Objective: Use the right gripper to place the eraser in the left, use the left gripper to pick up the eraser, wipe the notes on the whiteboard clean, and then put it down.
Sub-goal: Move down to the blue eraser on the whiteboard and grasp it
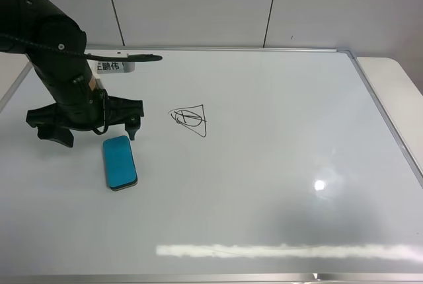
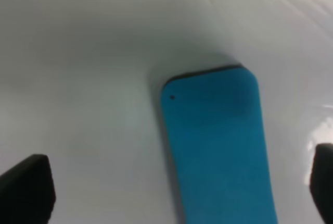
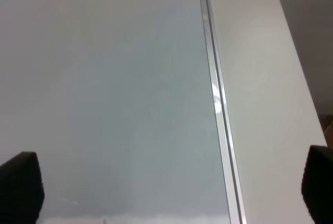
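Left hand is spread wide and empty over the board's left side. Eraser lies flat just camera-side of it, not touching. Its long axis runs approx fore-aft, crossing the finger line in the wrist view, so you'd close on the short width. Left hand is much nearer. Notes are just right of it, unwiped. Whiteboard is glossy, w/ lots of bare room. Right hand is wide and empty over the right frame, by the desk.

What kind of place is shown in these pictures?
Probably a robot test bench in a lab: a framed whiteboard lying flat, a teal eraser on it, plain wall panels behind.
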